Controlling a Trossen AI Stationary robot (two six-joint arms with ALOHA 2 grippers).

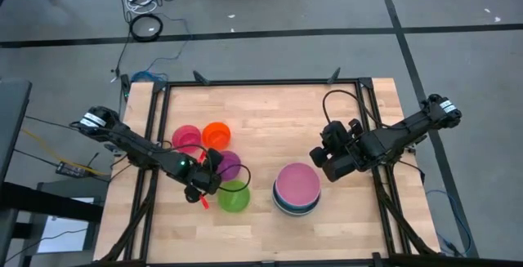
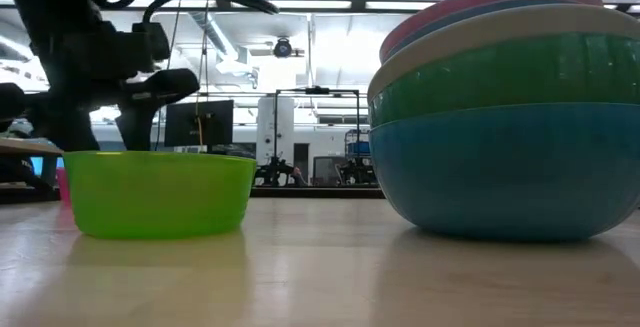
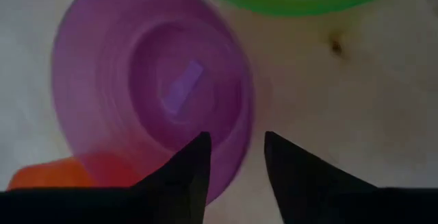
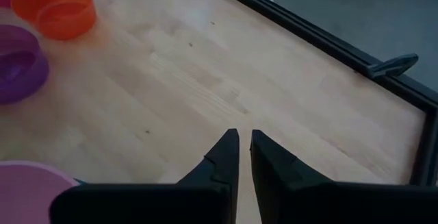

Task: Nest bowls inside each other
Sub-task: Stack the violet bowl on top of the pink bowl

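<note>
My left gripper [image 1: 216,169] stands open at the purple bowl [image 1: 230,165], which rests on its base on the table. In the left wrist view one finger [image 3: 195,159] is over the bowl's inside and the other [image 3: 280,159] outside its rim. A lime bowl [image 1: 234,196] sits just nearer, with an orange bowl [image 1: 216,132] and a magenta bowl [image 1: 186,138] farther off. To the right stands a nested stack [image 1: 296,190] with a pink bowl on top. My right gripper [image 4: 244,138] hangs shut and empty above bare table right of the stack. My left gripper comes steeply from above at the purple bowl's rim [image 3: 245,125], on the side toward the table's left, one finger inside and one outside. I cannot tell whether either finger touches the wall. The bowl sits flat on the table.
A black frame [image 1: 261,82] borders the wooden table. Bare wood lies between the small bowls and the stack, and along the far side. In the low view the lime bowl [image 2: 160,192] and the stack [image 2: 510,137] stand apart on the tabletop.
</note>
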